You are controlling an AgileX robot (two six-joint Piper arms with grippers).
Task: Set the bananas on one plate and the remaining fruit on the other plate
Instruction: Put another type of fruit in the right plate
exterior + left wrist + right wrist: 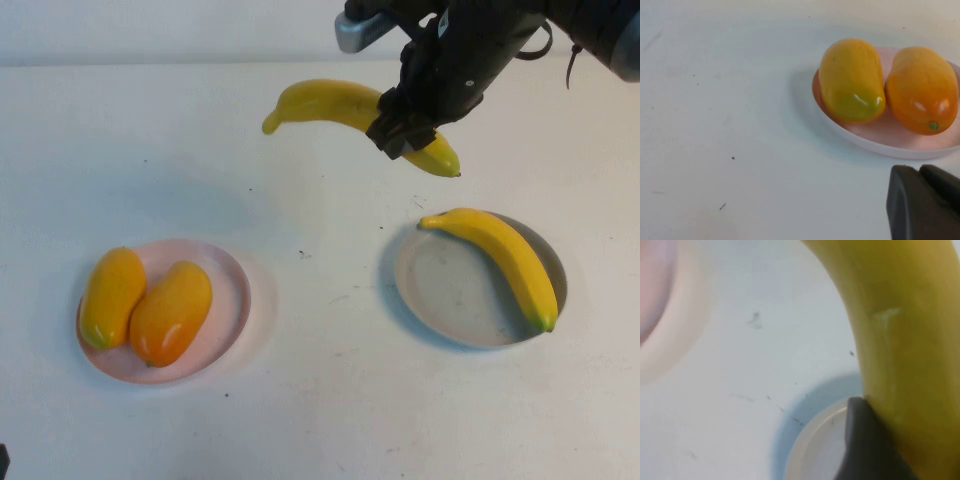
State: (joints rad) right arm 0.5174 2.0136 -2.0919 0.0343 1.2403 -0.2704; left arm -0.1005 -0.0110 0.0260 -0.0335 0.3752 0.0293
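Both mangoes (pixel 146 303) lie on the pink plate (pixel 232 300), one banana (pixel 505 260) on the grey plate (pixel 440 305); the right gripper (pixel 408 130) fingers pinch the second banana (pixel 330 103) aloft, while the left gripper (pixel 925 205), fingers pressed together, hangs beside the pink plate.

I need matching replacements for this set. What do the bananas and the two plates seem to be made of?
Bananas, one in the right gripper as held banana, one on the grey-blue plate: probably moulded plastic, glossy, yellow with green tips. Both plates, including the pink plate: likely matte plastic, possibly melamine; the grey one looks scuffed. Left gripper sits parked, shut.
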